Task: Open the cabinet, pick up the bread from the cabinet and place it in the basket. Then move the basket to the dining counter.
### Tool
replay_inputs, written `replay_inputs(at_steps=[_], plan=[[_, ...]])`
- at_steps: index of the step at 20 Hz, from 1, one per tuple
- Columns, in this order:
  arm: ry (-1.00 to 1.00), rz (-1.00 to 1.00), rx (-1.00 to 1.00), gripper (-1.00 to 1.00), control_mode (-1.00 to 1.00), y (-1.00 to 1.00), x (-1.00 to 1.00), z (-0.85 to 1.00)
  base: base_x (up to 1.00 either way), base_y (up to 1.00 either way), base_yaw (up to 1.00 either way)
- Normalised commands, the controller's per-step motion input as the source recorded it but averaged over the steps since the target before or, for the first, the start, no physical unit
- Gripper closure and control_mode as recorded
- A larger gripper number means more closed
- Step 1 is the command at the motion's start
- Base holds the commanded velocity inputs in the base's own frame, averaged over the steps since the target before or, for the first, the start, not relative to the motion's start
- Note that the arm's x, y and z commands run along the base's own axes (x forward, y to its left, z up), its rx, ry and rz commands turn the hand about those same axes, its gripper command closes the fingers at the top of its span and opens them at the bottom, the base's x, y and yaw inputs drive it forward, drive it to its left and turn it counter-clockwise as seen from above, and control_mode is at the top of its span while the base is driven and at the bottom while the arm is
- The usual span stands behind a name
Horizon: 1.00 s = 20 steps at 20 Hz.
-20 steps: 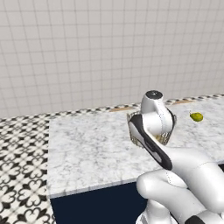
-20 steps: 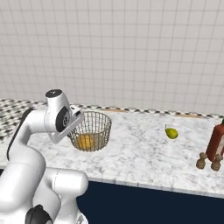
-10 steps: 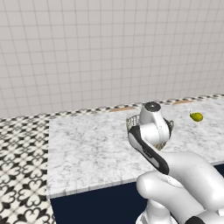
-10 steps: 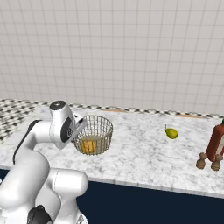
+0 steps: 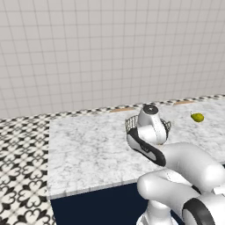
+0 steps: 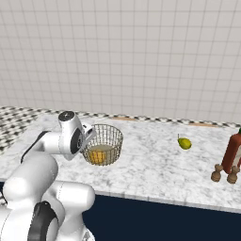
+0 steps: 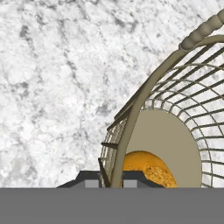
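Observation:
The wire mesh basket [image 6: 107, 141] hangs tilted, low over the white marble dining counter [image 6: 155, 175]; whether its bottom touches the slab I cannot tell. The golden bread [image 6: 98, 154] lies inside it. My gripper [image 6: 90, 137] is shut on the basket's near-left rim. In the left base view the white hand hides most of the basket [image 5: 130, 123]. In the hand view the rim wire [image 7: 144, 98] runs up from between the fingertips of my gripper [image 7: 111, 181], the bread [image 7: 146, 168] rests on the beige bottom, and bare counter [image 7: 52, 87] spreads to the left. The cabinet is in view below the counter in both base views.
A small yellow-green fruit [image 6: 184, 143] [image 5: 197, 117] lies on the counter right of the basket. A red bottle [image 6: 233, 151] and two small wooden mills [image 6: 216, 174] stand at the far right. Patterned floor [image 5: 22, 176] lies beyond the counter's left end; a tiled wall stands behind.
The hand has come down a little and shifted slightly sideways, carrying the basket with the bread lower toward the counter. The fruit and bottle have stayed put.

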Motion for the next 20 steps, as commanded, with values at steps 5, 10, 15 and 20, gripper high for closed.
replay_inputs(at_steps=[5, 10, 15, 20], plan=[[0.00, 0.00, 0.00, 1.00, -1.00, 0.00, 0.18, -0.16, 0.00, 0.00, 0.00], [0.00, 0.00, 0.00, -1.00, -1.00, 0.00, 0.05, -0.07, 0.00, 0.00, 0.00], [0.02, 0.00, 0.00, -1.00, -1.00, 0.00, 0.00, 0.00, 0.00, 0.00, 0.00], [0.03, 0.00, 0.00, -1.00, -1.00, 0.00, -0.18, 0.37, 0.00, 0.00, 0.00]])
